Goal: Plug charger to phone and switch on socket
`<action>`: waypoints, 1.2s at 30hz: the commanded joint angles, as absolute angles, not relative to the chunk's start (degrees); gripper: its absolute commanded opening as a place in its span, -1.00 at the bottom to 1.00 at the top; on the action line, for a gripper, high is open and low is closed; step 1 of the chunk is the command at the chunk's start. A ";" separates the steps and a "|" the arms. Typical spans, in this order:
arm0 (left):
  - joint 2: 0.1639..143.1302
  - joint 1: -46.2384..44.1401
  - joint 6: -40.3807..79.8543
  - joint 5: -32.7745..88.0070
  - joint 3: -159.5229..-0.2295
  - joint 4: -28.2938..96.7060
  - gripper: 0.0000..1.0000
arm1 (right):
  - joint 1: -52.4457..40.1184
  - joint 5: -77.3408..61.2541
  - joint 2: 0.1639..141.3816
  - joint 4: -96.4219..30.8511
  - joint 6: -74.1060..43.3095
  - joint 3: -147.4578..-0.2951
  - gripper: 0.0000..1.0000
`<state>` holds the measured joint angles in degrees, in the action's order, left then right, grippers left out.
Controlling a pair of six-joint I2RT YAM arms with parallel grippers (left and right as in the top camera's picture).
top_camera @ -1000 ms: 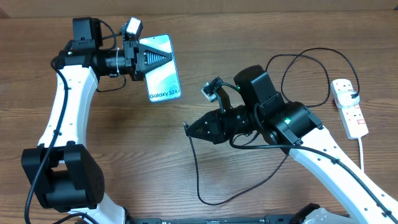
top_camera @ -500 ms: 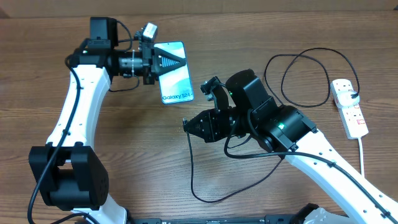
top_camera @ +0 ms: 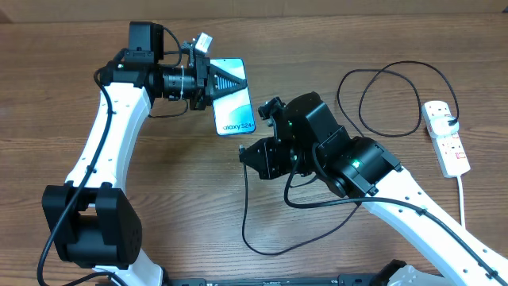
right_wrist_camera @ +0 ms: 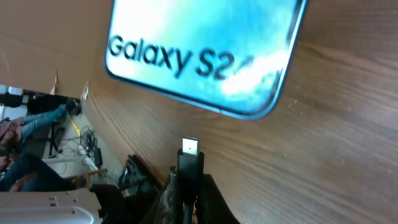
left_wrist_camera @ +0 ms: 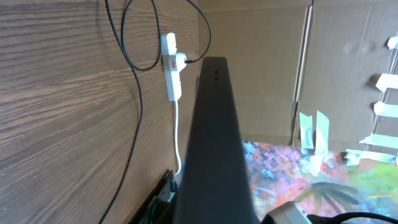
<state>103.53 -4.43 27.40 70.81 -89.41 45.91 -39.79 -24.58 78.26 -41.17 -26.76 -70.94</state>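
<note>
The phone [top_camera: 236, 106], its light-blue screen lit with "Galaxy S24" on it, is held off the table with my left gripper [top_camera: 239, 83] shut on its upper part. In the left wrist view the phone [left_wrist_camera: 214, 137] shows edge-on as a dark slab. My right gripper [top_camera: 244, 155] is shut on the charger's black plug [top_camera: 240, 149], just below the phone's bottom edge. In the right wrist view the plug tip [right_wrist_camera: 189, 154] points up at the phone [right_wrist_camera: 205, 50], a short gap apart. The charger cable [top_camera: 389, 79] loops toward the white socket [top_camera: 446, 137] at the far right.
The socket [left_wrist_camera: 172, 71] has red switches, a white plug in it and a white cord [top_camera: 461, 195] trailing to the front edge. Slack black cable [top_camera: 266, 248] curls near the table's front. A cardboard wall [left_wrist_camera: 273, 62] stands beyond the table.
My left arm has carried the phone to the right. My right gripper has moved toward the phone with the plug, so the gap between plug and phone has narrowed.
</note>
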 commanded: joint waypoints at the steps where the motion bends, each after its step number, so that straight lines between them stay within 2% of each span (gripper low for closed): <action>1: 102.96 -4.91 24.14 72.16 -90.08 46.06 -0.92 | -40.01 -24.08 77.47 -40.27 -26.57 -72.40 -0.92; 9: 102.96 -5.67 21.15 75.29 -90.08 46.00 -0.92 | -40.01 -29.39 77.47 -38.61 -25.08 -72.40 -0.93; 18: 102.96 -5.67 21.21 78.43 -90.08 46.02 -0.91 | -40.01 -28.34 77.47 -38.74 -25.08 -72.40 -0.93; 30: 102.96 -5.67 21.23 77.23 -90.06 46.09 -0.91 | -40.01 -27.03 77.47 -38.61 -23.55 -72.40 -0.93; 36: 102.96 -5.67 21.45 72.82 -90.06 48.18 -0.92 | -40.01 -24.62 77.47 -38.70 -23.55 -72.40 -0.93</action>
